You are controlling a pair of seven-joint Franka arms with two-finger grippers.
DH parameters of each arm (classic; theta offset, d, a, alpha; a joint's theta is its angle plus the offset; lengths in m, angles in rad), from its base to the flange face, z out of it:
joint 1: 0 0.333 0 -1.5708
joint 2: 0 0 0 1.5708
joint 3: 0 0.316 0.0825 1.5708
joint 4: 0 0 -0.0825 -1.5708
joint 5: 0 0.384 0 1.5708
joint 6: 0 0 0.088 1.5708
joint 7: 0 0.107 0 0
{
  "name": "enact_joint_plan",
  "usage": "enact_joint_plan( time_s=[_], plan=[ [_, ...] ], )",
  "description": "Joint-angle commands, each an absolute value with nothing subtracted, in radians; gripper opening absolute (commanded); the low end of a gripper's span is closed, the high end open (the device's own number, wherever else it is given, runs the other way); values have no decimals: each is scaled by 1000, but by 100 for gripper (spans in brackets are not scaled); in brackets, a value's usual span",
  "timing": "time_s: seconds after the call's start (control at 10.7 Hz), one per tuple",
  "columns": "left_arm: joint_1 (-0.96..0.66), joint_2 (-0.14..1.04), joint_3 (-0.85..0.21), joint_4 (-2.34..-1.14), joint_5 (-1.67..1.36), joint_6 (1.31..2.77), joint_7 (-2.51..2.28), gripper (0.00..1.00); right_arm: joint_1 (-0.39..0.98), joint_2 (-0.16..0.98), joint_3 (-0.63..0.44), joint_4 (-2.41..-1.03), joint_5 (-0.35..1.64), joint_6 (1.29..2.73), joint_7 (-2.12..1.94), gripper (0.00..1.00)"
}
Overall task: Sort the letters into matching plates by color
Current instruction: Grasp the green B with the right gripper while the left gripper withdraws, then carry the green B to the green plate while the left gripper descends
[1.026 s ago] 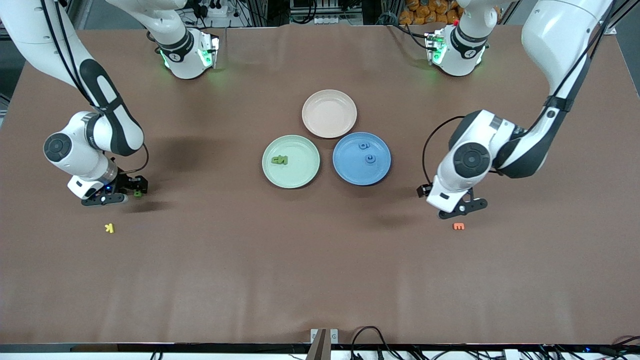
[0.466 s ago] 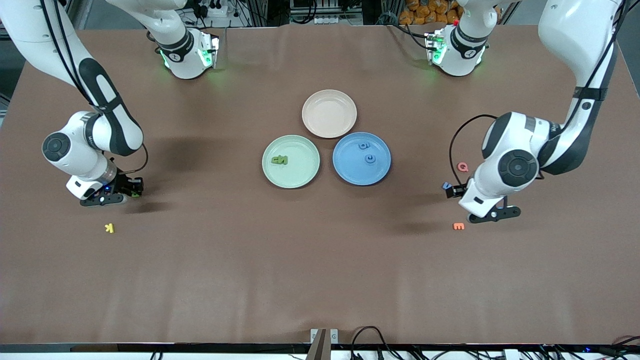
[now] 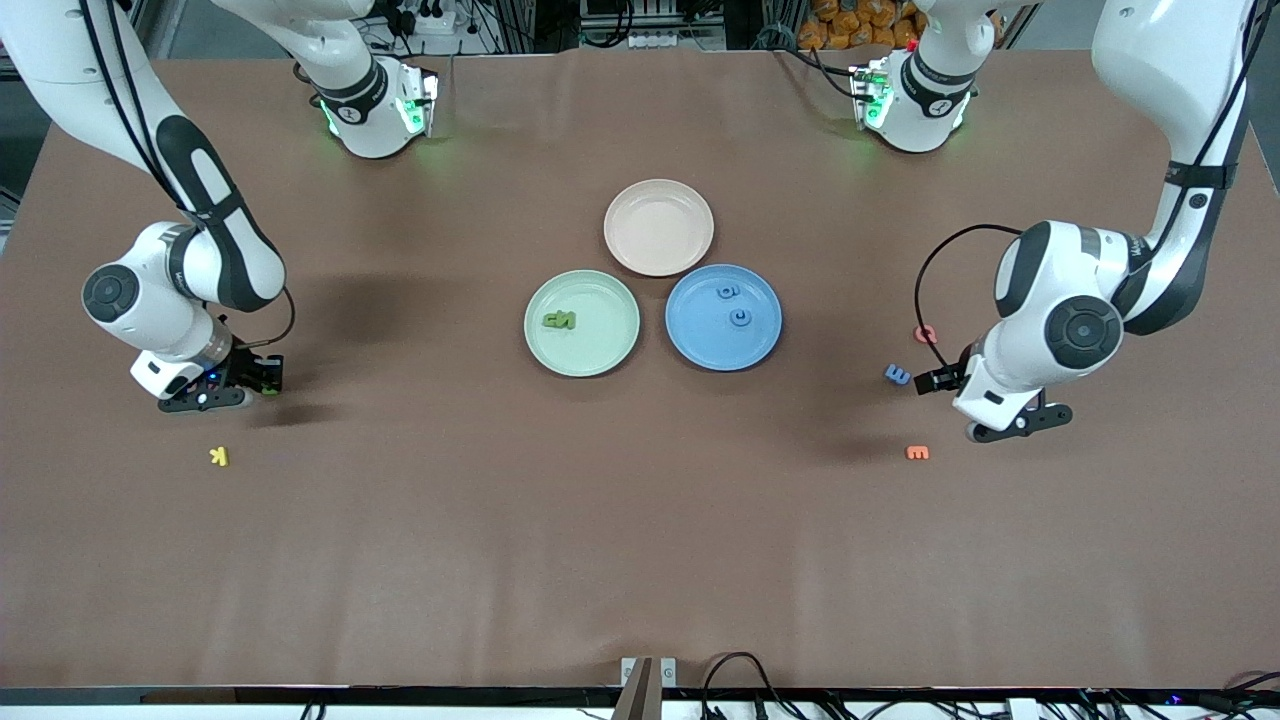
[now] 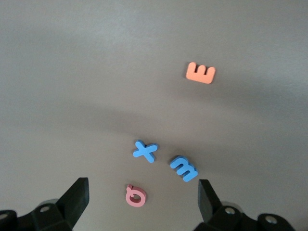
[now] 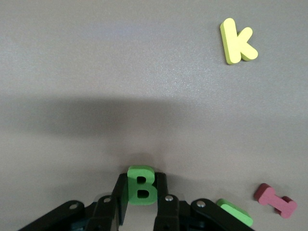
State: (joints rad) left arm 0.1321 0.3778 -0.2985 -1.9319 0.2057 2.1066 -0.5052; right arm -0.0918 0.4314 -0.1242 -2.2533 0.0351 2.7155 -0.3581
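Right end effector [image 5: 140, 204] low at the right arm's end of the tabletop [image 3: 640, 560], fingers clenched on the green B [image 5: 141, 185], which stands upright between the pads, evidently pinched for a carry to the mint green plate [image 3: 582, 350]. Just beside that end effector, a second green letter [image 5: 235, 212] and a dark pink piece [image 5: 275, 200] flat on the tabletop; well apart from it, the yellow k [image 5: 237, 41].

Left end effector [image 4: 143, 204] over the letter cluster at the left arm's end, fingers spread wide and holding nothing, apparently lined up to pick a blue piece. Between the spread fingers, the pink Q [image 4: 135, 196]; a little ahead of them, the blue x [image 4: 145, 151] and blue m [image 4: 183, 168]; well ahead, the orange E [image 4: 200, 72].

Midway between the two end effectors: green letters [image 3: 559, 320] already in the mint green plate, two blue letters [image 3: 734, 304] in the blue plate [image 3: 700, 345], the beige-pink plate [image 3: 659, 250] bare. Sorting judged roughly half done.
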Motion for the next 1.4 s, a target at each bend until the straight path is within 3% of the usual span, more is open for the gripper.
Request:
enact_joint_plan(
  time_s=[0.0,0.37,0.65,1.31],
  plan=[
    [117,258,-226,-2049,71,2134,-491,100,-110,411,-91,-2249,32,2691,-347,10],
    [71,259,-222,-2068,25,2157,-740,100,-103,377,-22,-2249,35,2640,-212,10],
    [37,276,-222,-2114,14,2256,-964,100,-72,347,27,-2250,35,2594,-73,10],
    [-5,333,-215,-2189,15,2445,-1163,100,234,304,31,-2247,37,2508,318,10]
  ],
)
